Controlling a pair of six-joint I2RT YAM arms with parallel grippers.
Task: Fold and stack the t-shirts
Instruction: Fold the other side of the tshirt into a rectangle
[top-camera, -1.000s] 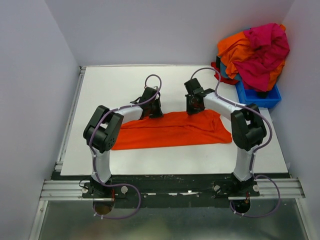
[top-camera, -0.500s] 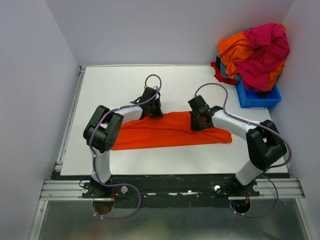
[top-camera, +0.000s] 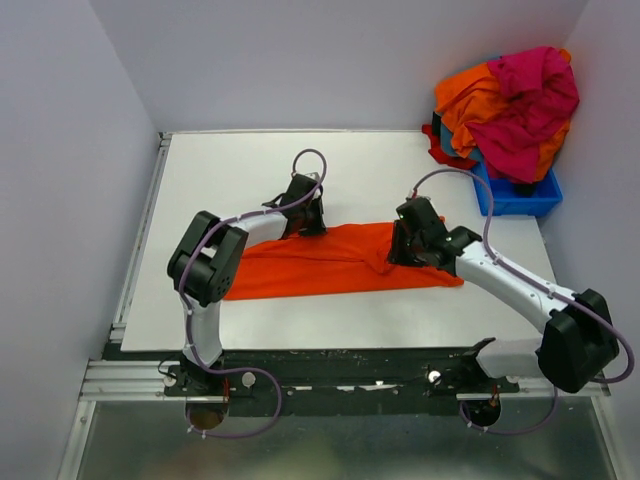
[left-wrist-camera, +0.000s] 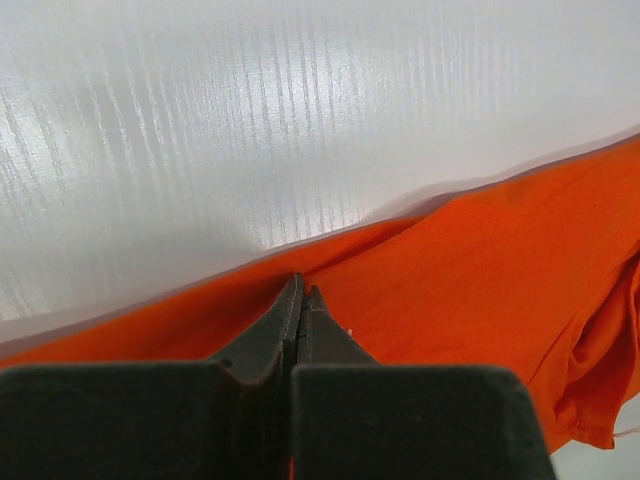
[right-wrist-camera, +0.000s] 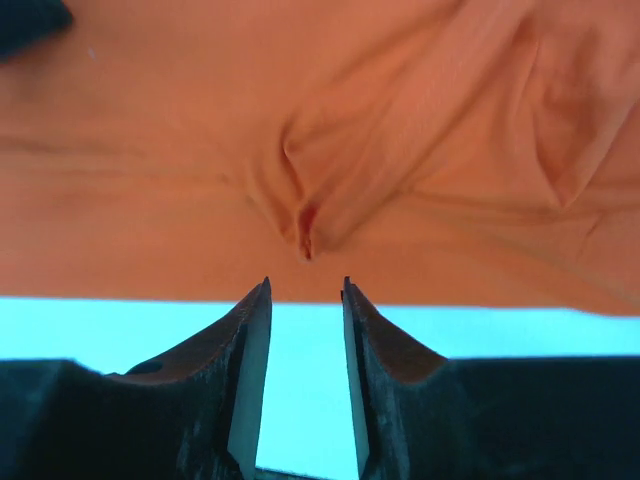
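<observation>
My left gripper (left-wrist-camera: 301, 296) is clamped tight on the far edge of the orange cotton t-shirt (top-camera: 320, 265), which lies in a long band across the white table (top-camera: 240, 170). My right gripper (right-wrist-camera: 305, 290) sits over its wrinkled right part, fingers narrowly parted, holding nothing (the heap of orange and magenta shirts (top-camera: 515, 90) fills the blue plastic bin (top-camera: 520, 198) at the far right).

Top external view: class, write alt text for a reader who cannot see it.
An orange cloth t-shirt lies in a long band on a white table: the left gripper is shut on its far edge, the right gripper open over its right part. At far right, a blue plastic bin overflows with orange and magenta garments.
</observation>
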